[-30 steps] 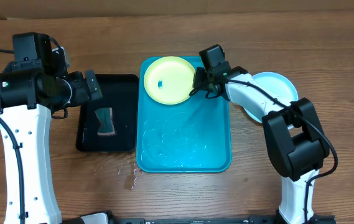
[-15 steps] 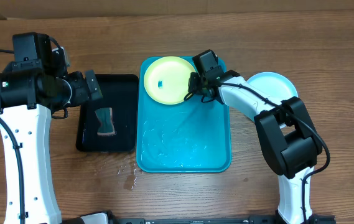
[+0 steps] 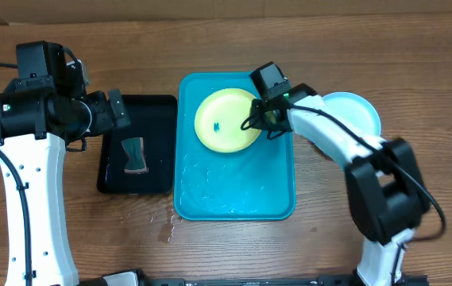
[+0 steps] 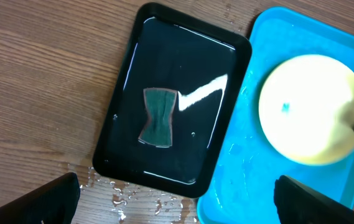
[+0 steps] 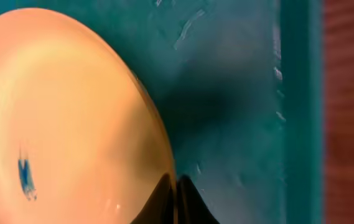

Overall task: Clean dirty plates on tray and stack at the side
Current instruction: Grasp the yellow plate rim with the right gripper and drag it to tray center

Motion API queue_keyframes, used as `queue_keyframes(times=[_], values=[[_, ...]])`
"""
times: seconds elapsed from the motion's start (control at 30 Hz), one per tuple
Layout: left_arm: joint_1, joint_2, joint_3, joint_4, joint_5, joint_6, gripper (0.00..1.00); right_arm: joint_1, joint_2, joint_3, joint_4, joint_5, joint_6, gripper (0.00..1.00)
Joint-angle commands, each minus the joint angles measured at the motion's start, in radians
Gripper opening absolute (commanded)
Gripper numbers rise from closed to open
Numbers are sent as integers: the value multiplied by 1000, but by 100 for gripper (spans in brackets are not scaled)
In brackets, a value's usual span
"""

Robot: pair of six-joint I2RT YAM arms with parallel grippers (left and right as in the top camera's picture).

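Right end effector is pinched shut on the right rim of a yellow plate with a blue smudge, in the far half of the blue tray. Left end effector, jaws wide, hovers over a black tray left of the blue tray. A cyan plate lies right of the blue tray.

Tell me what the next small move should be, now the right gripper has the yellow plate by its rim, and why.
Probably draw the yellow plate a little nearer in the blue tray with the right gripper and release it. The right gripper is shut on the rim of the yellow plate, a blue smudge marks its centre, and the left gripper hangs open, empty, near the black tray.
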Motion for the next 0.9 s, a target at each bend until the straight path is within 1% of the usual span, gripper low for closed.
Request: queue_keyframes(times=[0.0, 0.13, 0.3, 0.4, 0.67, 0.7, 0.73, 0.8, 0.87], values=[[1, 3, 11, 3, -1, -3, 100, 8, -129, 9, -108, 8, 84, 4], [1, 3, 11, 3, -1, -3, 100, 9, -124, 0, -211, -29, 146, 4], [1, 3, 11, 3, -1, -3, 100, 20, -122, -72, -212, -68, 166, 4], [1, 3, 11, 3, -1, -3, 100, 29, -122, -94, -210, -70, 190, 4], [1, 3, 11, 3, -1, -3, 100, 75, -122, -137, -200, -61, 189, 5], [1, 3, 11, 3, -1, -3, 100, 82, -122, -138, -200, -53, 189, 8], [1, 3, 11, 3, -1, -3, 100, 88, -122, -139, -199, -38, 190, 18], [1, 3, 11, 3, -1, -3, 100, 96, -122, -141, -199, -20, 189, 36], [1, 3, 11, 3, -1, -3, 100, 97, -122, -148, -199, -17, 189, 40]])
